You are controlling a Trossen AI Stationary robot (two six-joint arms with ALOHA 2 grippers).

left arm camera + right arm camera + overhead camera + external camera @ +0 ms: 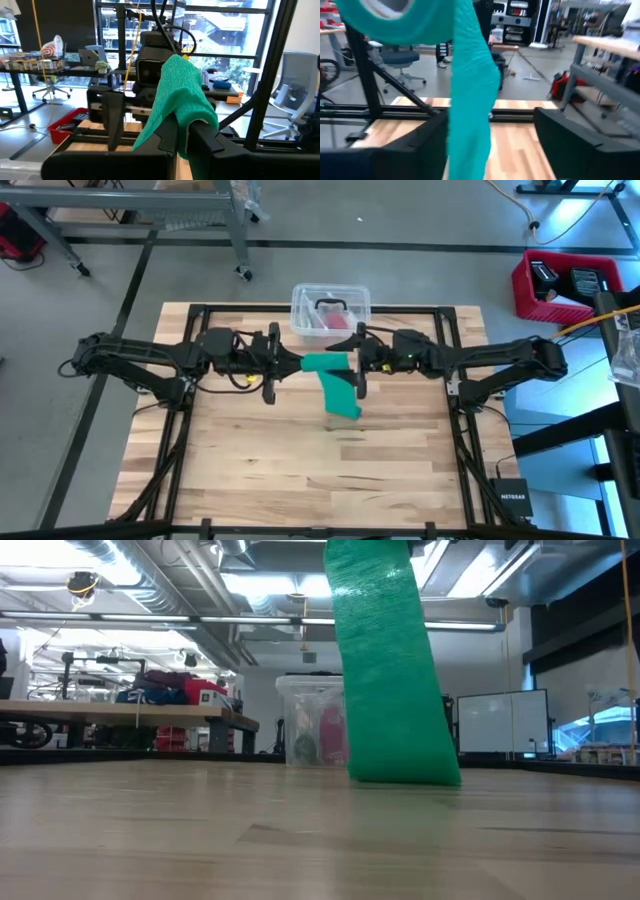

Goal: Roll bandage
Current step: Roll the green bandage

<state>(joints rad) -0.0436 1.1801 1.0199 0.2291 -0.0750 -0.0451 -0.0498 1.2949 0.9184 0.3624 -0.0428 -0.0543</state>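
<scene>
1. While both arms met over the middle of the desk (pixel 260 480), the bandage (pixel 335 380) hung between them, lifted so its loose length could fall free.
2. The left tool (pixel 272 365) held the upper end: in its wrist view the fabric was draped over and pinched between its fingers (pixel 205 137), clamped on it, apparently to anchor the start of a roll.
3. The right tool (pixel 358 363) stood just beside the strip with its fingers apart; the strip passed down through the gap, and I could not see them gripping it.
4. The tail reached down to the desk, its lower edge resting there in the low view.
5. A clear tub (pixel 330 308) sat behind, near the far edge, apart from the work.
</scene>
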